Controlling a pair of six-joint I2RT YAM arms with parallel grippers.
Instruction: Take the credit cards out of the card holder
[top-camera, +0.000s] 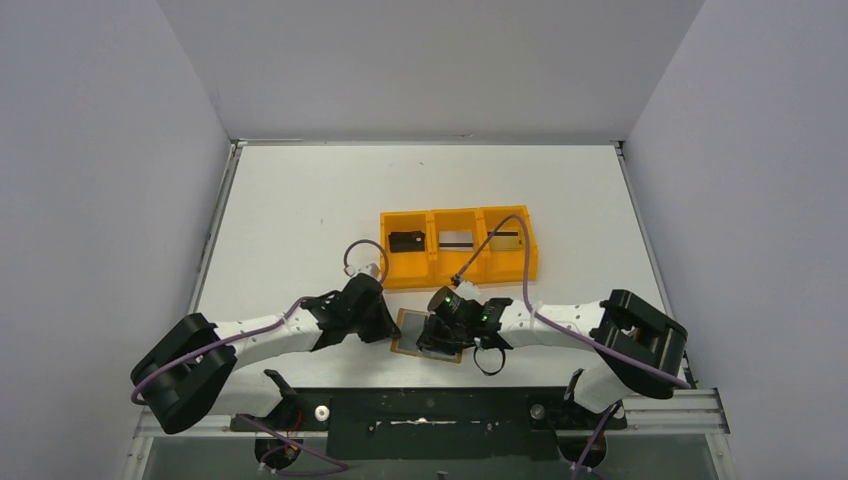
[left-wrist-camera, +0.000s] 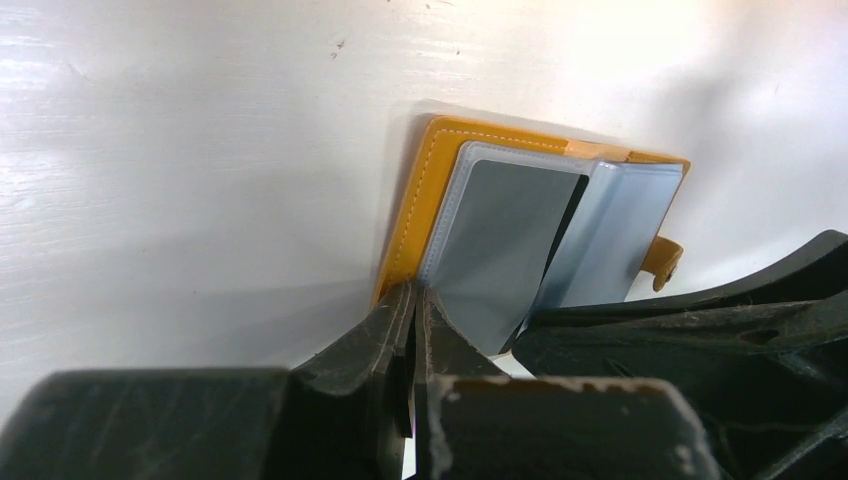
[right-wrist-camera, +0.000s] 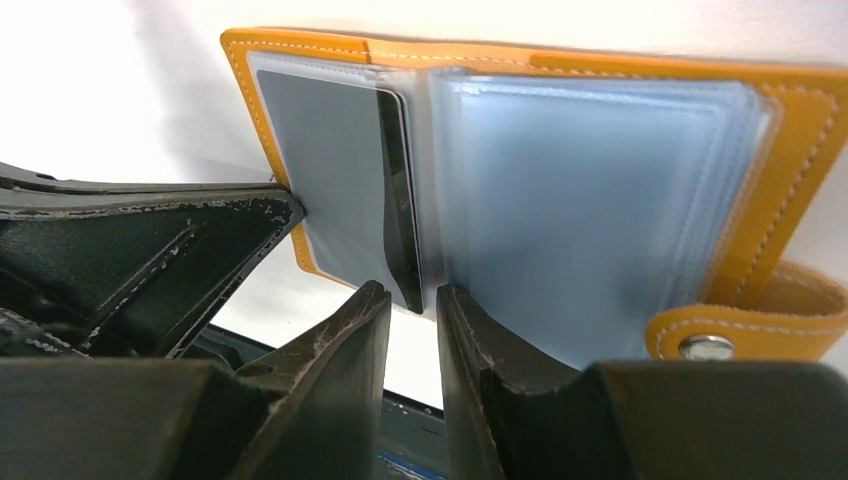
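top view: card holder (top-camera: 410, 335) lies open on the white table (top-camera: 300, 220) near its near edge, in front of the bright orange tray (top-camera: 420, 275), apart from it. left gripper (top-camera: 388, 328) at its left edge, right gripper (top-camera: 438, 338) over its middle – detail hidden under the black fingers.

left wrist: left gripper (left-wrist-camera: 412, 292) pinched onto the near left edge of the card holder (left-wrist-camera: 412, 200), fingers all but together. tan-orange leather look, pale stitching along the rim. grey card (left-wrist-camera: 505, 235) lies flat in a clear frosted sleeve; snap tab (left-wrist-camera: 663, 262) sticks out on the far side.

right wrist: black stripe along the grey card's edge, beside the spine. right gripper (right-wrist-camera: 412, 300) has its fingers a narrow slit apart – the card's near corner sits at the mouth, not visibly clamped. stack of glossy blue-grey sleeves (right-wrist-camera: 590, 200) fills the other half of the holder (right-wrist-camera: 790, 150); metal stud (right-wrist-camera: 707, 347) on the tab. worn black plastic fingers.
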